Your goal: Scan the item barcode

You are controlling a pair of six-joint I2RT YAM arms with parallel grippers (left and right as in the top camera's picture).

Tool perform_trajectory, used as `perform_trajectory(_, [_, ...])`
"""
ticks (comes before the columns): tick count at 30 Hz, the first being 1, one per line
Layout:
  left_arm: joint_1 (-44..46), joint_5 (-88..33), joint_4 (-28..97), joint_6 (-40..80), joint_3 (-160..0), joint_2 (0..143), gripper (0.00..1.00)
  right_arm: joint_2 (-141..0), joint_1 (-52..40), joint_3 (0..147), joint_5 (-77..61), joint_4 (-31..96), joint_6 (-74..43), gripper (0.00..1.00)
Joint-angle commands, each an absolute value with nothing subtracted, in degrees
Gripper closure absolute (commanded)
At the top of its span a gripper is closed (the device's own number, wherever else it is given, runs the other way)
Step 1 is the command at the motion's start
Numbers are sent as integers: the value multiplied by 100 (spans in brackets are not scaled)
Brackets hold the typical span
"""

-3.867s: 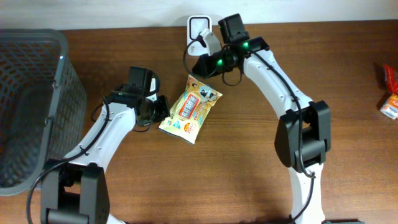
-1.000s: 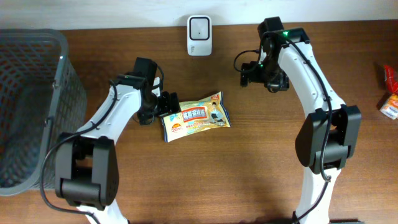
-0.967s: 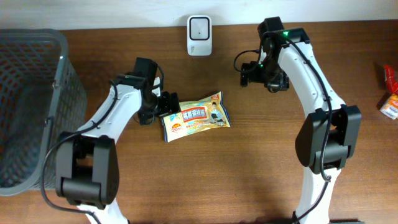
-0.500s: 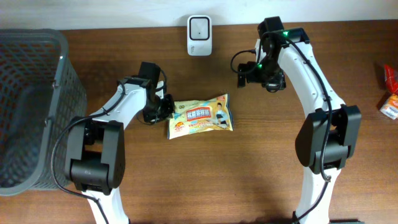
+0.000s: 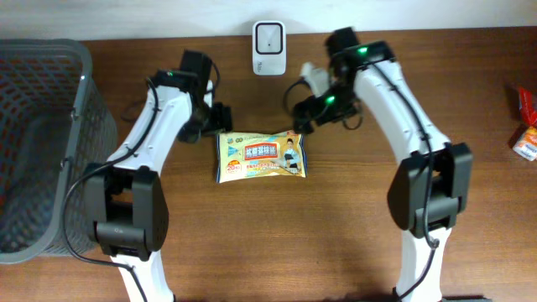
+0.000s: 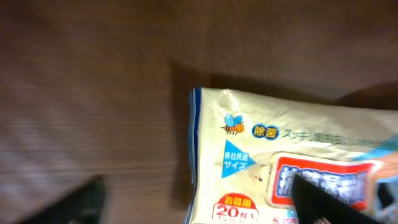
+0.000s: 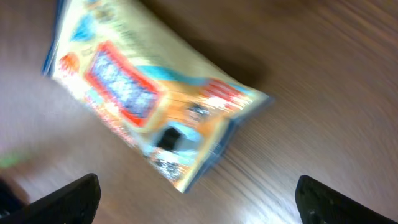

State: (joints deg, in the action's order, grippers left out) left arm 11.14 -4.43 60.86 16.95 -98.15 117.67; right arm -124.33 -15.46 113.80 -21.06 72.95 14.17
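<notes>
The item, a yellow wipes pack [image 5: 262, 155] with a red-and-blue label, lies flat on the wooden table with its printed face up; no barcode shows. My left gripper [image 5: 220, 124] hovers open at the pack's upper-left corner. In the left wrist view the pack [image 6: 280, 155] has its left edge between the spread fingers [image 6: 323, 202], and that finger overlaps it. My right gripper [image 5: 304, 109] is open just above the pack's upper-right corner. The right wrist view shows the pack [image 7: 149, 93] ahead of the empty gripper [image 7: 202, 205].
A white scanner [image 5: 268, 36] stands at the back edge, behind the pack. A grey mesh basket [image 5: 80, 92] fills the left side. Red and orange packets [image 5: 527, 126] lie at the far right edge.
The pack has turned level. My left arm has shifted toward the back. My right arm has swung right and toward the front to the pack's right corner.
</notes>
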Motion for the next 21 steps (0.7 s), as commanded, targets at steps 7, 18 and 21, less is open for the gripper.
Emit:
perform_trajectory(7, [506, -60, 7048, 2495, -11542, 11826, 1, -12422, -2947, 11439, -1555, 6698, 4276, 1])
perform_trajectory(18, [-158, -360, 6925, 2630, -11548, 11828, 1, -12442, -3111, 10731, -1321, 5927, 4626, 1])
perform_trajectory(21, [-154, -362, 6925, 2630, -11548, 11828, 1, -12564, -3116, 10475, -1302, 5745, 4626, 1])
